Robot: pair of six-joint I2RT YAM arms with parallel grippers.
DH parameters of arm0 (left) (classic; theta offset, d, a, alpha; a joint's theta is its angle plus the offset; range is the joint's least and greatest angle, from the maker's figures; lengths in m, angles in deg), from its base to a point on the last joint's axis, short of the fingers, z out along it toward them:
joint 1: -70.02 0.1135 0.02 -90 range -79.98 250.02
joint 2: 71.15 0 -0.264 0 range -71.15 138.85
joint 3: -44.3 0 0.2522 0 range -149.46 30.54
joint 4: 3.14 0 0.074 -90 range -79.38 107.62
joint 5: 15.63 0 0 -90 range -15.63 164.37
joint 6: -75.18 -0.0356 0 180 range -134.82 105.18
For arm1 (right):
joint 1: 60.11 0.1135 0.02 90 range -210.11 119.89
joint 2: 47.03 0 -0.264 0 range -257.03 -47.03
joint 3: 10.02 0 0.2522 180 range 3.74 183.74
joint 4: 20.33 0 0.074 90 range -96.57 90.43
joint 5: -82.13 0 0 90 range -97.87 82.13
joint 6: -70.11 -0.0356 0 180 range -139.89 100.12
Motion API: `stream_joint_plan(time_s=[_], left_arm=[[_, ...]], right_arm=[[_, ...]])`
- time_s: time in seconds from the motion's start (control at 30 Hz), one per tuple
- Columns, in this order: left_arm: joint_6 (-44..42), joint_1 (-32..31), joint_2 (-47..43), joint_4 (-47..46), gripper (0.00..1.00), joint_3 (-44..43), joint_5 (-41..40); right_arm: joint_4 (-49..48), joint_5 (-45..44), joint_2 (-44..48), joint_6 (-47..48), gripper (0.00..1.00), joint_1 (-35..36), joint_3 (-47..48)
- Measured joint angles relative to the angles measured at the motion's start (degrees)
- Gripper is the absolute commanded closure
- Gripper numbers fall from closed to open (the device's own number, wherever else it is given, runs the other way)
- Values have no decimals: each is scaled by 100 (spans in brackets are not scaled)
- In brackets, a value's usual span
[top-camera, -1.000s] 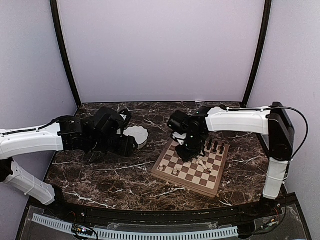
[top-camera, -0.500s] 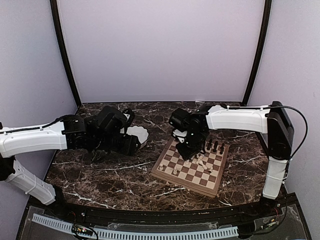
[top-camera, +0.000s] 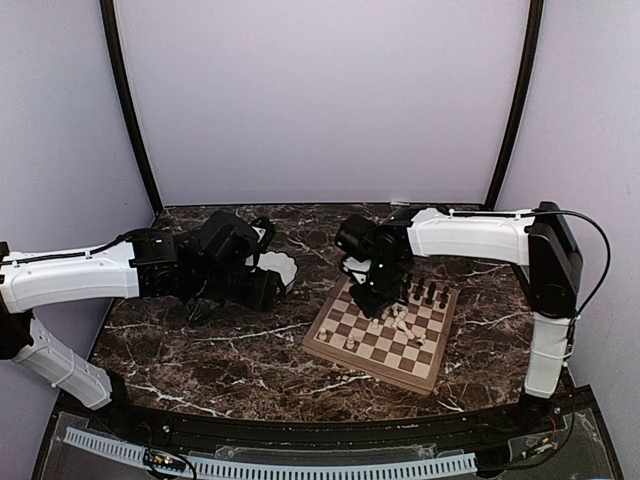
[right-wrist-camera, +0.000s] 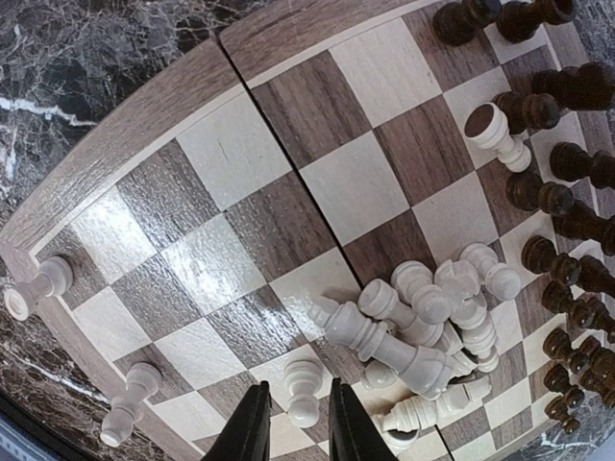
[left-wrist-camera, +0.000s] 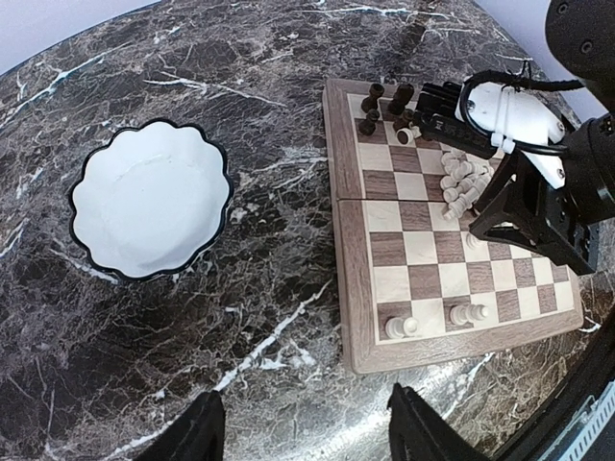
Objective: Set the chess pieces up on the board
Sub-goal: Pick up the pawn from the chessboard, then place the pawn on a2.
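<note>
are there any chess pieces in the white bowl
No, the white bowl holds nothing; the left wrist view shows only its plain white inside.

the surface point(top-camera: 220, 350) is a dark brown marble-patterned slab with white veins. two things lie directly on it: the board point(left-wrist-camera: 423, 280) on the right side, turned at an angle to the near edge, and a white scalloped bowl point(left-wrist-camera: 152, 209) with a dark rim to its left, apart from the board.
</note>
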State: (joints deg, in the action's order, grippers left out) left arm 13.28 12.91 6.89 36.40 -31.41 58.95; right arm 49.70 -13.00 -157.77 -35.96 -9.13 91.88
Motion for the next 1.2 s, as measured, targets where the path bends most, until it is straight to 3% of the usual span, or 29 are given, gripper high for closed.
stream_joint_plan(time_s=[0.37, 0.73, 1.2], left_arm=[[-48, 0, 2, 0, 39, 0, 22], [-44, 0, 28, -2, 39, 0, 61], [44, 0, -140, 17, 39, 103, -4]], right_arm=[[-11, 138, -177, -2, 78, -63, -168], [87, 175, -275, -11, 94, -68, -129], [483, 278, -931, 15, 95, 212, 1445]])
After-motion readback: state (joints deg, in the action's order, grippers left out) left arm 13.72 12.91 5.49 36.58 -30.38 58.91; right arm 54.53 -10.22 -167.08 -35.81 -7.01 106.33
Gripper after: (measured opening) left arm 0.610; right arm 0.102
